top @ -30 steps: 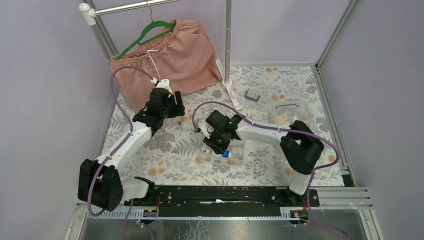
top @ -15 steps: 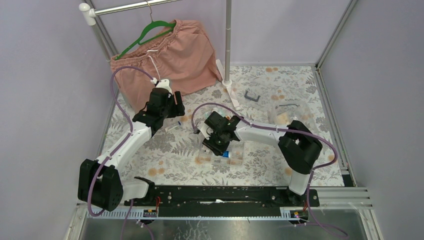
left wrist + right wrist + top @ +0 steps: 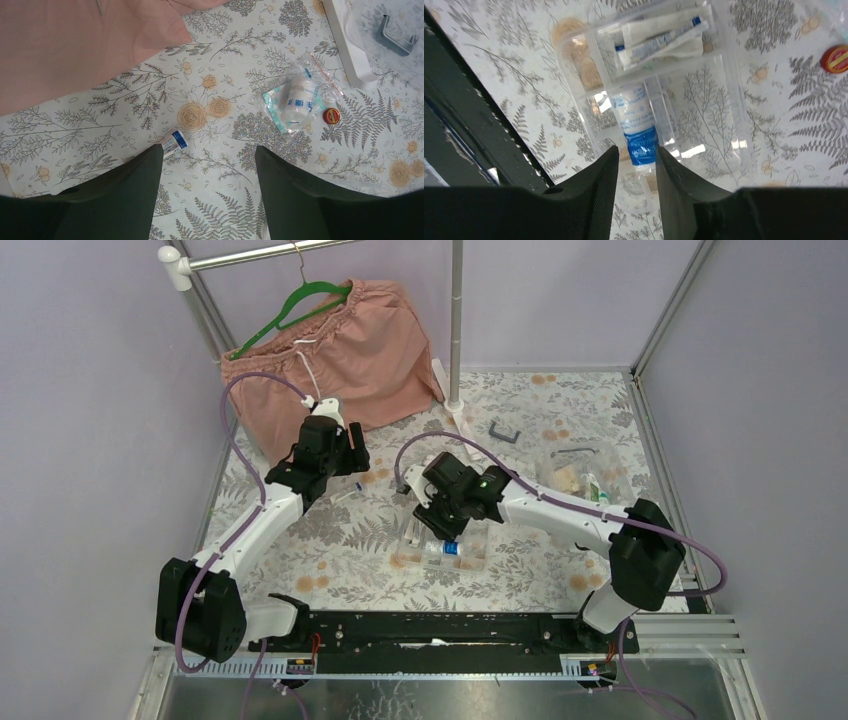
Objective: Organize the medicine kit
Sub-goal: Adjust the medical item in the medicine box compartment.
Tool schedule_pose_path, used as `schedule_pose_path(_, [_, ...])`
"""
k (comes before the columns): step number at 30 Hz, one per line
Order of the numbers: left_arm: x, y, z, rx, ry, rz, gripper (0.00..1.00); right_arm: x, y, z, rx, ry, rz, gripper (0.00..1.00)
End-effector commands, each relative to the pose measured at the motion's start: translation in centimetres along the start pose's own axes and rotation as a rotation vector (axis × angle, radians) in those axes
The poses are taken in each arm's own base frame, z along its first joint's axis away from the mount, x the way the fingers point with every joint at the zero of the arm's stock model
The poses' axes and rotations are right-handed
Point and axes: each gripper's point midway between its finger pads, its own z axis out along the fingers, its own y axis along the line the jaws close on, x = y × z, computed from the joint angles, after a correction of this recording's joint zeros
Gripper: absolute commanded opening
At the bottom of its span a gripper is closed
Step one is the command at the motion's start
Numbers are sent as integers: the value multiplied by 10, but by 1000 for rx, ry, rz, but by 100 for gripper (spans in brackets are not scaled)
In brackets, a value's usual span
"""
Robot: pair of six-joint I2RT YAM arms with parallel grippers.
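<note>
White-and-blue tube (image 3: 636, 120) and sachets (image 3: 659, 37) in clear divided box (image 3: 719, 115)

Spread fingers (image 3: 135, 195), small tube (image 3: 174, 140), bagged bandage roll (image 3: 299, 102), red tin (image 3: 330, 116)

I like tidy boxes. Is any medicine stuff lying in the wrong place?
Yes. A bagged bandage roll, a little red-lidded tin and a small tube lie loose on the table, outside the clear box. A dark U-shaped handle lies by itself too.
</note>
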Motion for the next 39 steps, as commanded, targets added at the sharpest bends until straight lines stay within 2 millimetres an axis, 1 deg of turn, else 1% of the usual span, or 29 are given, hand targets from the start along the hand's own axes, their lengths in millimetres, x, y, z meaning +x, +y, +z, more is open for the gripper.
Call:
schedule_pose_path(1, [-16,-2,-3,6,-34,-3,75,33,-5,-2,54,94,29,40])
schedule_pose_path(4, [-16,-3,-3,10,-33,-3,75,39,-7,4,68,114,40,39])
schedule_pose_path(9, [-17,-3,-4,10,-35,-3,75,48,-11,16,84,143,52,34])
schedule_pose_path(17, [-16,-3,-4,11,-35,-1,75,52,-9,31,68,158,58,31])
schedule_pose_path(22, [-16,-3,-4,10,-33,-1,75,59,-9,40,62,182,63,29])
schedule_pose_path(33, [-15,-3,-4,12,-32,-1,75,94,-6,56,46,288,69,27])
schedule_pose_path(36, [-15,-3,-4,13,-31,-1,75,92,-7,53,52,275,71,27])
schedule_pose_path(39, [-15,-3,-4,11,-31,-1,75,71,-7,41,59,213,70,27])
